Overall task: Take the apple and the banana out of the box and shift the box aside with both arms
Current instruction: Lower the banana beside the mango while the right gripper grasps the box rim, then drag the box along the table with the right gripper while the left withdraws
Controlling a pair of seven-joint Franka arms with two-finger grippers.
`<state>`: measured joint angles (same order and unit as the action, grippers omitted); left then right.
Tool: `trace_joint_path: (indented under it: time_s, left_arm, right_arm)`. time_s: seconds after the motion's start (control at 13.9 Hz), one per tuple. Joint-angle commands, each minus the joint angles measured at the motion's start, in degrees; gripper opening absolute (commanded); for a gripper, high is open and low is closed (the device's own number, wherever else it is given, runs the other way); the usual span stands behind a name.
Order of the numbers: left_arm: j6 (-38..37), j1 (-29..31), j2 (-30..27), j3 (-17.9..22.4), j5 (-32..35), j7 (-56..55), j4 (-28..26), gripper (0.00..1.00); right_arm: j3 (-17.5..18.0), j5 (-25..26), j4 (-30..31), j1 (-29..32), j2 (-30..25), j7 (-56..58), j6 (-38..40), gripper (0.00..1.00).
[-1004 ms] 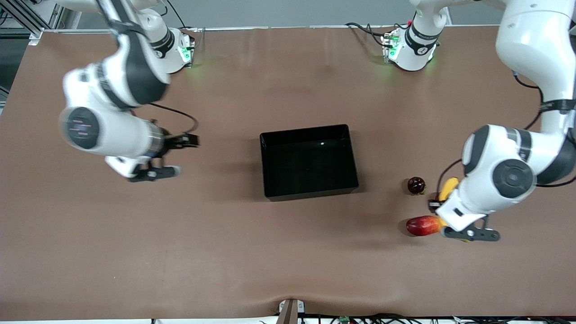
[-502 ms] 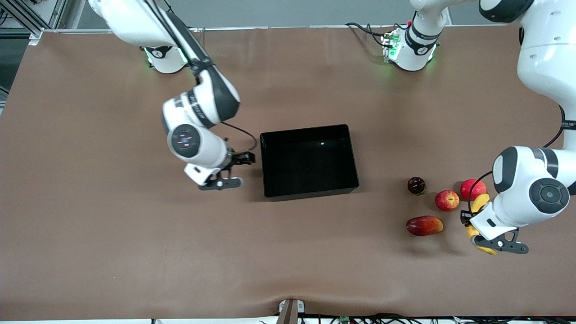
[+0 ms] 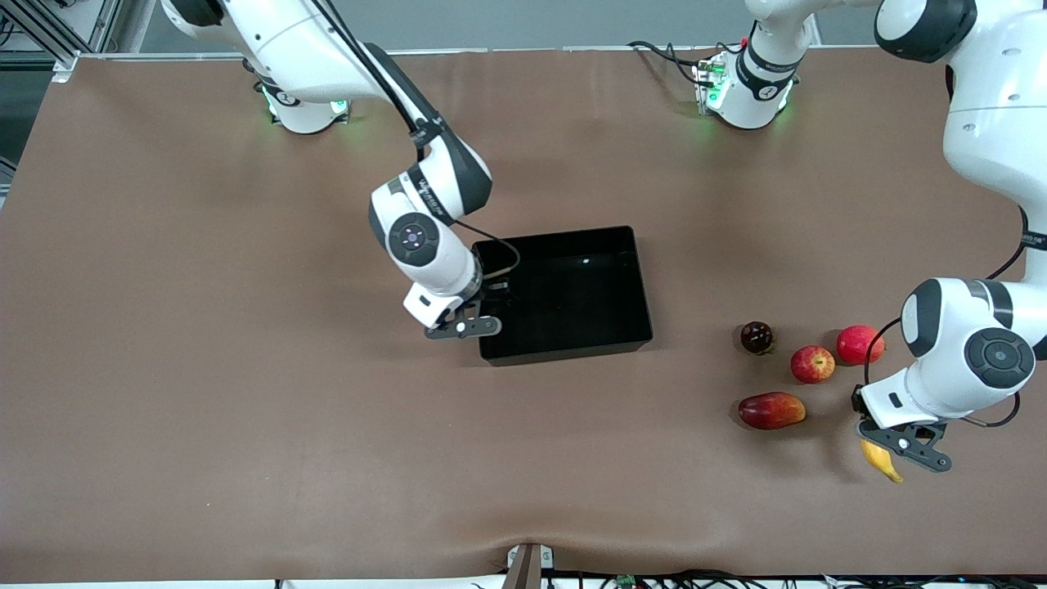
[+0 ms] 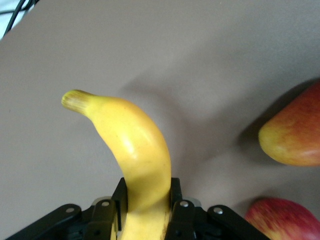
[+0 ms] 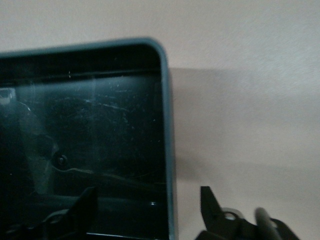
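Observation:
The black box [image 3: 564, 348] stands mid-table. My right gripper [image 3: 474, 319] is open and low over the box's wall at the right arm's end. In the right wrist view the gripper [image 5: 147, 195] has one finger over the inside and one outside the box's wall [image 5: 166, 100]. My left gripper [image 3: 898, 446] is shut on the yellow banana [image 3: 883, 464] and holds it just over the table at the left arm's end. In the left wrist view the fingers of that gripper [image 4: 147, 195] clamp the banana [image 4: 130, 140]. The red apple with yellowish patches [image 3: 812, 364] lies on the table.
A plain red fruit [image 3: 859, 344], a dark red fruit [image 3: 757, 337] and an oblong red-orange fruit [image 3: 770, 410] lie around the apple. Two red fruits [image 4: 292, 135] [image 4: 282, 222] show beside the banana in the left wrist view. The table's edge nearest the front camera [image 3: 523, 564] runs below.
My right arm has swung from its end of the table to the box's wall. My left gripper has carried the banana toward the front camera, uncovering the apple and the plain red fruit.

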<state>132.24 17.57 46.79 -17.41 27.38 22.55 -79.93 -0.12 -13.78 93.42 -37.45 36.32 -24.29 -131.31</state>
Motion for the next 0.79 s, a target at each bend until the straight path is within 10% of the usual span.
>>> trace_joint_path:
  time_s: [0.0,0.07,0.29,0.36,0.43,0.72]
  left_arm:
    - [4.07,-0.17,3.03,-0.26,-1.26,0.05,0.65,0.0]
    - [4.6,-0.51,3.48,-0.26,-2.75,-1.0,0.56,0.0]
    - [4.6,-0.69,3.48,-0.35,-4.09,-2.25,0.12,0.0]
    - [4.52,-0.69,3.48,-0.35,-4.26,-2.24,0.21,0.28]
    - [4.52,-0.52,3.13,-0.35,-4.7,-2.24,0.21,0.99]
    - [-0.47,-0.52,-1.16,-1.75,-8.91,-2.68,0.56,1.0]
  right_arm:
    - [-0.14,-0.37,-1.14,-0.16,1.03,-0.23,0.09,0.18]
    - [-0.14,-0.37,-1.14,-0.08,1.04,-0.23,0.18,0.02]
    - [-0.14,-0.37,-1.14,0.54,0.86,-0.67,0.7,0.0]
    - [-0.23,-0.37,-1.14,0.89,0.69,-0.24,0.88,0.0]
    - [-0.32,-0.37,-1.14,1.24,0.51,-0.23,1.75,0.0]
    - [-0.41,-0.63,-1.14,5.36,-3.61,0.81,10.35,0.0]
